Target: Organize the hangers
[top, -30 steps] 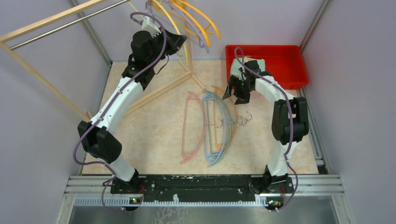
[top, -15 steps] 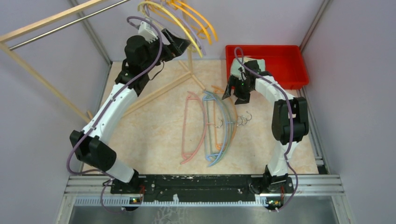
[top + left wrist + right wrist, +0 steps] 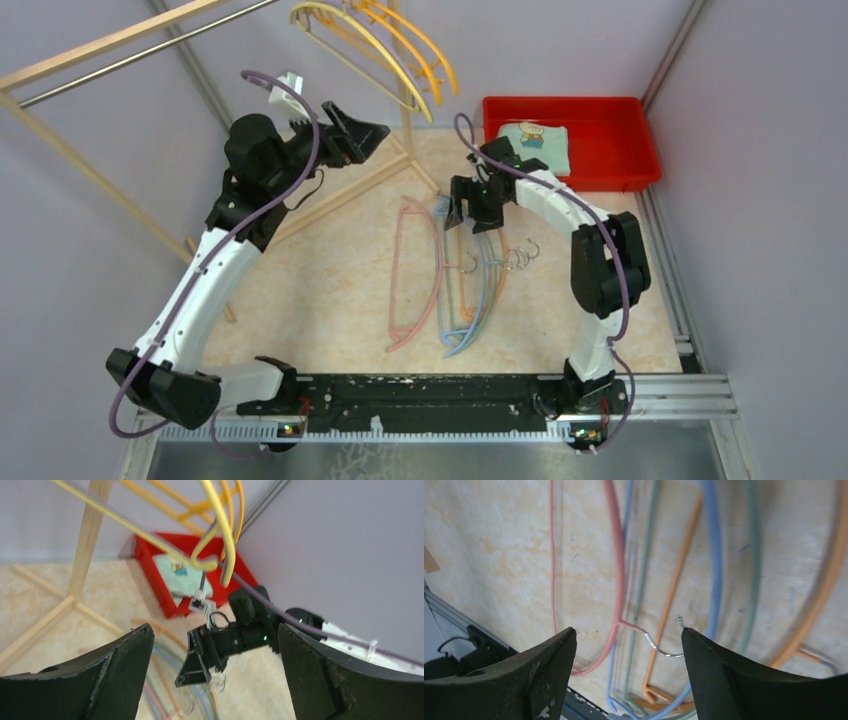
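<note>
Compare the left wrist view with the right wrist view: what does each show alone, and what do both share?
Only the left wrist view shows the yellow hangers hanging overhead, the wooden rack post, the red tray holding a cloth, and the right gripper. Only the right wrist view shows the near end of the pink hanger. Both show the beige tabletop with the blue hanger and orange hanger lying on it.

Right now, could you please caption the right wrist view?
Open right claw poised above pink hanger, blue hanger, green hanger and orange hanger on the table.
</note>
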Robot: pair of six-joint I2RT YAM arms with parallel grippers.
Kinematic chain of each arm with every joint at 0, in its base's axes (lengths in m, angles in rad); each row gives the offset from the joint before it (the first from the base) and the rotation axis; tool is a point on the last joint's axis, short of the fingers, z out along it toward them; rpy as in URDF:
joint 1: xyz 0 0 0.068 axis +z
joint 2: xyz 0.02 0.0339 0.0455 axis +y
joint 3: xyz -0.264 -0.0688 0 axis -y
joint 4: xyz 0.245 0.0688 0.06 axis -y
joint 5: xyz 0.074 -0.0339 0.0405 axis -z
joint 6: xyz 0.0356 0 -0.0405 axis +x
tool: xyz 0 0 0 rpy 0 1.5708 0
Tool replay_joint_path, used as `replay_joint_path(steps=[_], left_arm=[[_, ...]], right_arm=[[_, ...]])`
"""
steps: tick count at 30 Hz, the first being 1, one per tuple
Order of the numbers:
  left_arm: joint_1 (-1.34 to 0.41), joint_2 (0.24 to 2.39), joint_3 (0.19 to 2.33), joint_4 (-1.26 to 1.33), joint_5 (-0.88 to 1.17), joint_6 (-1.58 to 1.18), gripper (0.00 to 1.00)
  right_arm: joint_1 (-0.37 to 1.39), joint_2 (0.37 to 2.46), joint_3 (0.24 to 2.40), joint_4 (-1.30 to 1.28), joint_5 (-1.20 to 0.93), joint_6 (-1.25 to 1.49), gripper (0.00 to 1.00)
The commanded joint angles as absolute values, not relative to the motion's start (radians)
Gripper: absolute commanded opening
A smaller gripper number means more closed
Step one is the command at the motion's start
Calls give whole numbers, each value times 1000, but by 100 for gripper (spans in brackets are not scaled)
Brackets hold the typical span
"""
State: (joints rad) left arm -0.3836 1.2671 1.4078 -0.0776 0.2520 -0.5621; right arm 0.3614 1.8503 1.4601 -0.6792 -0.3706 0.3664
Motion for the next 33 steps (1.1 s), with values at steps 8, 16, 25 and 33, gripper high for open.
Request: replay_joint_path(steps=[8,16,25,33], left_arm=[[-462,1070,1011,-304,232,-484,89],[-590,1033,866,-302,153,-500,87],[-748,1101,812,-311,47,-480,86],[-784,1118,738,-270,24,-504,85]], right_arm=[[488,1963,1582,-667,-393,342,68],[496,2064,1600,-646,-371,335,55],[512,2093,1571,-596,-380,350,45],[512,2119,1553,-578,-392,345,19]])
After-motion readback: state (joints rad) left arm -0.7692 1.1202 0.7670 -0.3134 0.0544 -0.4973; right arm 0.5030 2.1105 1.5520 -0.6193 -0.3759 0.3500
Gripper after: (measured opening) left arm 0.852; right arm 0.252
